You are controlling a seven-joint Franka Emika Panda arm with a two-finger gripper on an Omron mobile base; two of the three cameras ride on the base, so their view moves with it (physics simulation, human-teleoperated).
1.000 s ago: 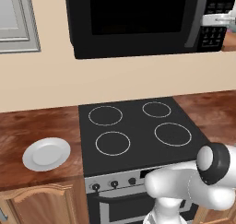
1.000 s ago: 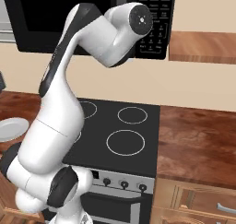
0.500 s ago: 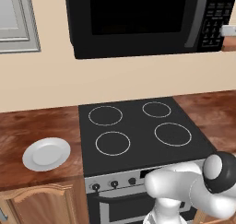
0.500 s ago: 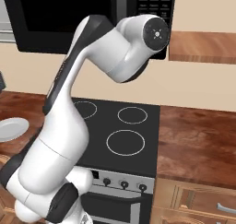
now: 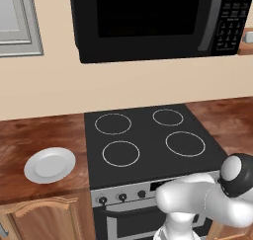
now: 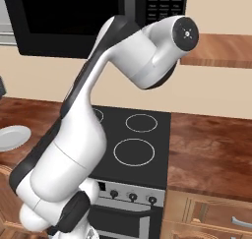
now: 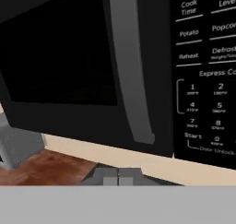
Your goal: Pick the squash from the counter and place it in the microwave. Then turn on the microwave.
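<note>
2 dark tips of the gripper (image 7: 118, 179) stand pressed together just in front of the microwave (image 7: 64, 57) and below its lower edge, shut tight with nothing between them. Below the microwave, a strip of the counter (image 7: 41, 168) runs along the wall, and in the left base view the stove (image 5: 148, 145) with its 4 rings sits under the microwave, with 1 white plate (image 5: 49, 165) on the wood below and to the left of it. Further off, the microwave door is closed. The hand faces its long handle (image 7: 131, 71), with the keypad (image 7: 207, 80) to the right of the handle and the Start button (image 7: 193, 136) low on the keypad. Over the last second the arm (image 6: 133, 51) has swung away from the microwave. Its hand, which was up against the keypad in the left base view, has slid off toward the right of the microwave, and the big joint has drifted the same way in the right base view. That reads as a withdrawal after shutting the door, with the button press still to come, so the task is probably near its end. Where the squash is I cannot tell. The door glass is too dark to see through, but with the door shut it is most likely inside the microwave.
</note>
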